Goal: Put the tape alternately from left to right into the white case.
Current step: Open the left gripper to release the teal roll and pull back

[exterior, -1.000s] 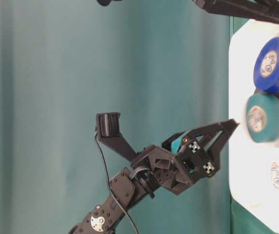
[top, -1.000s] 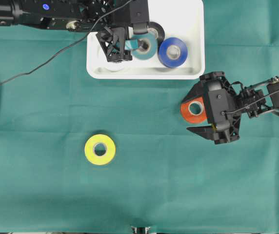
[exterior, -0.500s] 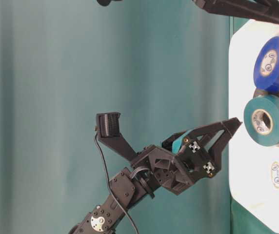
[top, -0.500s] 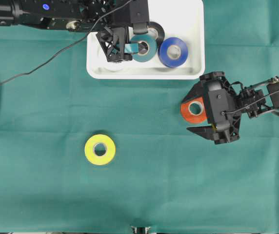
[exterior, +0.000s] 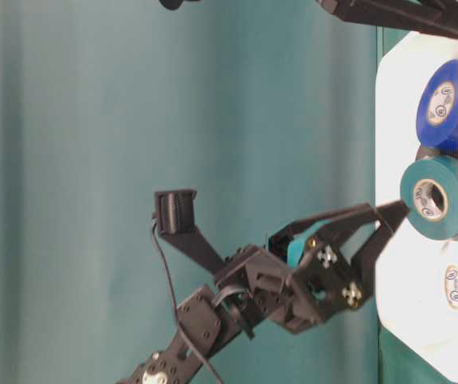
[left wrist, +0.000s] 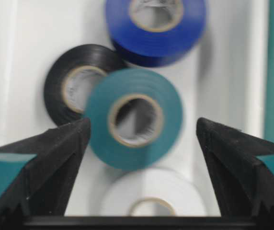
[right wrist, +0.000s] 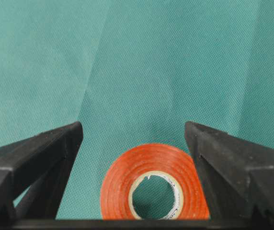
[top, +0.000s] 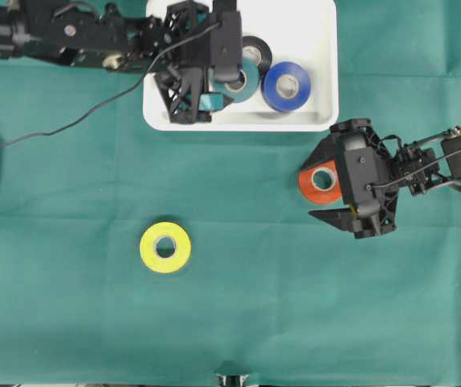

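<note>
Teal tape (top: 241, 79) now lies freed in the white case (top: 321, 89), between black at 12 and white at 6; left gripper (left wrist: 139, 143) fingers have spread and backed away. Right gripper (right wrist: 133, 158) unchanged, splayed around orange-red roll (right wrist: 152, 182).

- Orange-red tape (right wrist: 153, 181) lies flat on green cloth (right wrist: 142, 67) of counter, core up.
- Right gripper (right wrist: 137, 143): jaws wide apart, one each side of tape, not touching.

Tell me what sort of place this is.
Probably a robotics lab bench for manipulation trials: two black arms, grippers at and, a green cloth over the table, tape rolls being sorted into a white case.
</note>
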{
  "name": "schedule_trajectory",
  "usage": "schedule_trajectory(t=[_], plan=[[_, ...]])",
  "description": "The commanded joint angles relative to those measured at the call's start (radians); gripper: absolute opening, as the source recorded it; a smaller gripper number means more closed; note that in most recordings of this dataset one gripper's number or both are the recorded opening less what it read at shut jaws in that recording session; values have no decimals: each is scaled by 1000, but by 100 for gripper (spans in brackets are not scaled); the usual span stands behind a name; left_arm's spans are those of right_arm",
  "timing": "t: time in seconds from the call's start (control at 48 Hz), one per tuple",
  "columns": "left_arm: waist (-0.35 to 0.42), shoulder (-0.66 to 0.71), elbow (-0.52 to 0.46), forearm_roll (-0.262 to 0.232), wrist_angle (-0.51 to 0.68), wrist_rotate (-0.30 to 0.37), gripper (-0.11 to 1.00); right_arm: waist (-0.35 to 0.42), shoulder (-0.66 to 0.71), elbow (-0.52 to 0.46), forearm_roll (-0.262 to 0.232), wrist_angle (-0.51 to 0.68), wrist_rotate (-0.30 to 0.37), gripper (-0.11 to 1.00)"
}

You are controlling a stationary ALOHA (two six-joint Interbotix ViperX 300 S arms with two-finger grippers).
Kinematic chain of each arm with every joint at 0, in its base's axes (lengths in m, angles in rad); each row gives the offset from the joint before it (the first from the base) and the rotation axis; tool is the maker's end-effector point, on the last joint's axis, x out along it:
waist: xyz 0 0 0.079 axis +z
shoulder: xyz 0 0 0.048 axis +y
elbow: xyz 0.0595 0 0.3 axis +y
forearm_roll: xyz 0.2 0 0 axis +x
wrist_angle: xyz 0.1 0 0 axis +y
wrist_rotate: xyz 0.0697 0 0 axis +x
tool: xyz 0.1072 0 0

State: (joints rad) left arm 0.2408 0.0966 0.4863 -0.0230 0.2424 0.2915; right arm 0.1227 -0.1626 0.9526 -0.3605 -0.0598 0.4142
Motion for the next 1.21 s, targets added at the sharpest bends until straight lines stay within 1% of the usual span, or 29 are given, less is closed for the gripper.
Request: schedule_trajectory(t=[0.0,0.417,0.916,1.041,1.187], plan=[[-26,-54,8,2,-3,-3,100,3,-8,-6,-2,-8,2,76],[-135,-135,101,-2,-5,-6,100,3,-8,-6,0,-8,2,76],[-262,-173,149,-3,-5,-11,100,3,-8,-6,0,-9,2,76],[-293,-183,156,-5,-3,-31,100,3,-8,-6,0,-8,2,76],[-324,-184,163,-5,-3,-89,100,5,-8,-6,0,-8,2,76]])
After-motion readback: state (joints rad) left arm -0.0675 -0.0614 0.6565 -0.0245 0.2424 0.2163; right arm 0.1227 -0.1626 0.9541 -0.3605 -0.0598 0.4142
